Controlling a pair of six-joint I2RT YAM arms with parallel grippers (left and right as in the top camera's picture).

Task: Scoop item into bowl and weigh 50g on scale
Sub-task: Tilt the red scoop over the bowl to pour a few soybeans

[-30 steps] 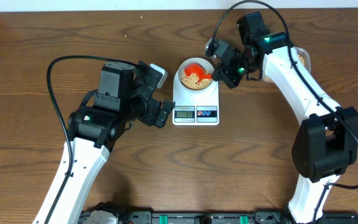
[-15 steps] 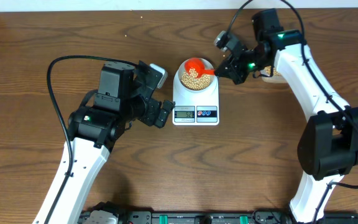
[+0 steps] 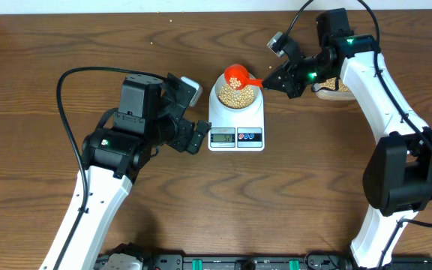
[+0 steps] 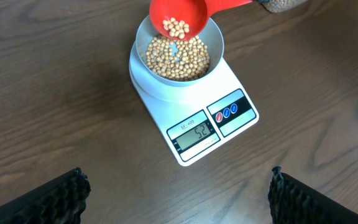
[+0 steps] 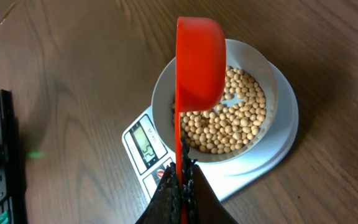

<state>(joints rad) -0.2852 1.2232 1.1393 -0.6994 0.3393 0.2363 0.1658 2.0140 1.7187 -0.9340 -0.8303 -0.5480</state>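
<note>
L hand (image 3: 194, 114) spread wide, empty, just left of the white scale (image 3: 236, 136) on the table (image 3: 88, 45). Pale bowl (image 4: 216, 43) sits on the scale, approx. half full of small round tan beans (image 4: 178, 59). Over the bowl's far rim a red scoop (image 4: 178, 18) tilts, few beans inside. R hand (image 3: 274, 81) pinches its handle.

Small round tan-yellow beans (image 4: 178, 57) lie in a pale bowl (image 4: 215, 41), upright on the flat white scale (image 4: 166, 106), just left of the right gripper (image 3: 272, 81); a few beans sit in its red scoop (image 4: 197, 11) above the rim.
</note>
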